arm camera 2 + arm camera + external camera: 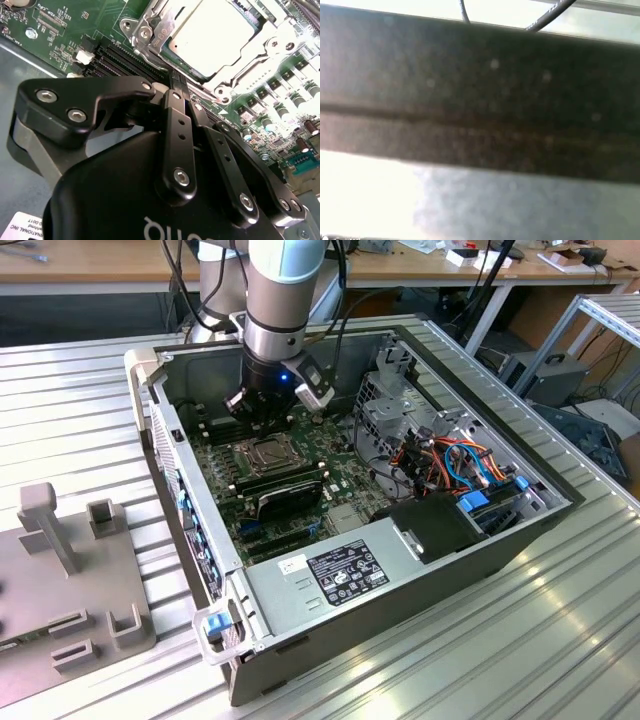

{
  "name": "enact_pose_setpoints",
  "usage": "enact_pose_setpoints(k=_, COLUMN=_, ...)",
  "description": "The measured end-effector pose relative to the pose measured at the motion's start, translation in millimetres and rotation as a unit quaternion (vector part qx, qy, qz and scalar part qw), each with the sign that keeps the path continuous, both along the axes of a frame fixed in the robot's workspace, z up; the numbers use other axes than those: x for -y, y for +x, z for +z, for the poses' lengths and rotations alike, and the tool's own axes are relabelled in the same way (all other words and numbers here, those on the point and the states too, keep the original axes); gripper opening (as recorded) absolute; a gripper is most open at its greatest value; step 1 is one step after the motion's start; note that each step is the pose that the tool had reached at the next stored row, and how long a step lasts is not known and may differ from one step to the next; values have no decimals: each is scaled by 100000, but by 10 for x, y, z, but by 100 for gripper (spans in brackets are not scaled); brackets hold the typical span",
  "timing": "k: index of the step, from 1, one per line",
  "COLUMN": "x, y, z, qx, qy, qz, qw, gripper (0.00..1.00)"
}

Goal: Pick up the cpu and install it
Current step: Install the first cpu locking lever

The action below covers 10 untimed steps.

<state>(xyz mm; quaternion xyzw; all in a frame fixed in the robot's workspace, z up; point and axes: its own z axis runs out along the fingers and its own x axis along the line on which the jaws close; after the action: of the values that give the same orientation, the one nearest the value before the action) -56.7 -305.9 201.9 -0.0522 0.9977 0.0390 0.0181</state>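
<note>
The cpu (pixel 212 35) seemingly seated in its socket frame (pixel 150 30) inside the open case (pixel 190 500) — my gripper (pixel 180 85) pinched closed, empty, just beside it.

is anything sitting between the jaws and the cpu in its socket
Nothing visible does. The silver-grey square cpu lies flat in the shiny metal socket frame, its top bare, and the black gripper sits just beside the frame with its jaws closed together.
</note>
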Motion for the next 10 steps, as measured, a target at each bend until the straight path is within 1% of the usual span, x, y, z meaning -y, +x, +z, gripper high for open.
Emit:
enact_pose_setpoints(k=1, x=-1, y=1, z=22, qx=28, qy=15, qz=-4, qw=100000, gripper=11)
enact_pose_setpoints(k=3, x=0, y=0, z=121, qx=-4, qy=-13, qz=-2, qw=100000, gripper=11)
enact_pose_setpoints(k=5, x=10, y=1, z=158, qx=-6, qy=-15, qz=10, qw=100000, gripper=11)
enact_pose_setpoints(k=7, x=23, y=0, z=172, qx=-2, qy=-55, qz=2, qw=100000, gripper=11)
enact_pose_setpoints(k=9, x=45, y=0, z=186, qx=-5, qy=-161, qz=-1, qw=100000, gripper=11)
enact_pose_setpoints(k=10, x=62, y=0, z=195, qx=0, qy=-336, qz=1, qw=99999, gripper=11)
